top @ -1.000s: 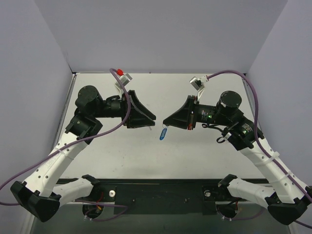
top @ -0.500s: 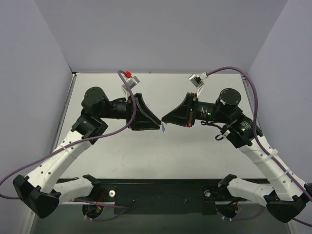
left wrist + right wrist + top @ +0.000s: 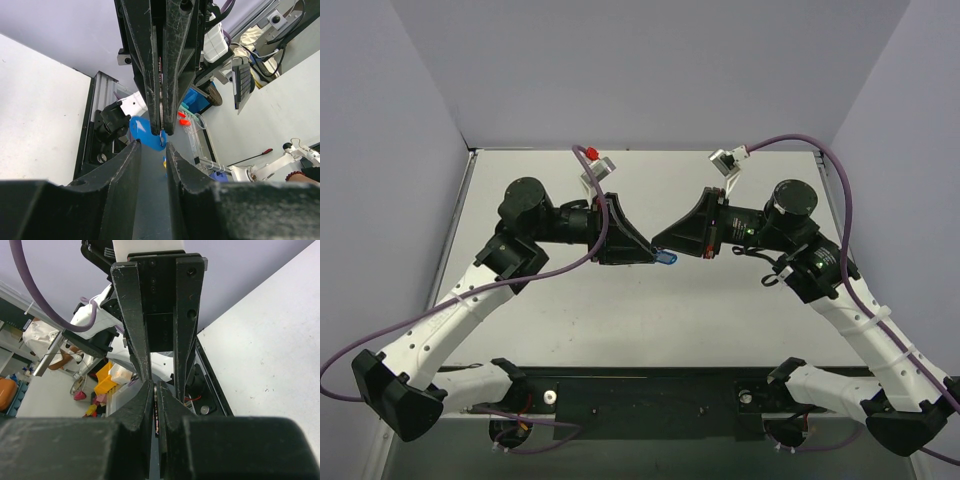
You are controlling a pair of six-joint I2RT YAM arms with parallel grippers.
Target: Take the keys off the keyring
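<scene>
Keyring (image 3: 666, 258) in right hand (image 3: 656, 245), aloft

Robotics lab: walled table (image 3: 620, 320), parts bins (image 3: 107, 385)

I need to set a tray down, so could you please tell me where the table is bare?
Bare: the grey table's far strip along the back wall, and its near strip before the black base rail. Crowded: the centre, where the left end effector and right end effector meet at the small blue oval plastic tag.

Left arm (image 3: 450, 325), right arm (image 3: 865, 330): white links, black joints, black wedge fingers (image 3: 125, 170), purple cables (image 3: 21, 270).
</scene>
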